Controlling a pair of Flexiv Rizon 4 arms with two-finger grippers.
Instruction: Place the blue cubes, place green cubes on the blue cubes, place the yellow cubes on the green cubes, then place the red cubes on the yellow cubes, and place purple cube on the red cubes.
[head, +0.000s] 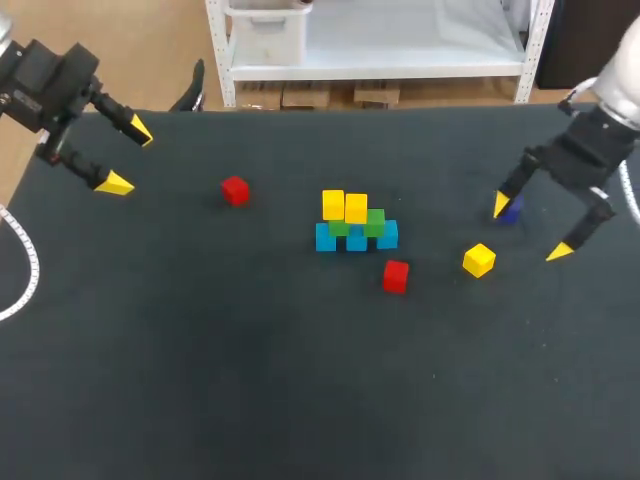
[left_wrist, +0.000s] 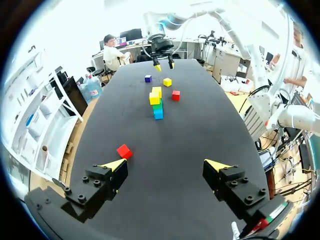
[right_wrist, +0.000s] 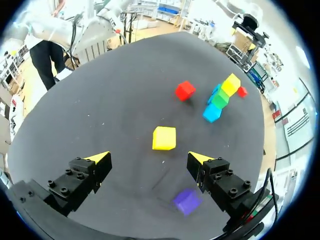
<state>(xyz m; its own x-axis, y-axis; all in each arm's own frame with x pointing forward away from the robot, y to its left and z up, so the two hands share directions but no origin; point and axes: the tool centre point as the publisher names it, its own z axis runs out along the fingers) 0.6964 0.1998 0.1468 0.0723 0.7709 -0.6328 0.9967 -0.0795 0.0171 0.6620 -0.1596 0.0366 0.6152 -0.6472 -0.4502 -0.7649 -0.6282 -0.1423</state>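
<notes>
A stack stands mid-table: three blue cubes (head: 357, 239) in a row, two green cubes (head: 375, 222) on them, two yellow cubes (head: 345, 206) on top. One loose red cube (head: 235, 190) lies to the stack's left, another red cube (head: 395, 276) in front of it. A loose yellow cube (head: 479, 260) lies right of the stack, ahead of my open right gripper (right_wrist: 148, 159). The purple cube (right_wrist: 187, 201) sits beside and under that gripper's one finger. My left gripper (head: 129, 156) hangs open at the far left, with the nearer red cube (left_wrist: 124, 151) just ahead of one fingertip.
A white cable (head: 24, 268) curves along the table's left edge. The black tabletop (head: 250, 380) stretches wide in front of the stack.
</notes>
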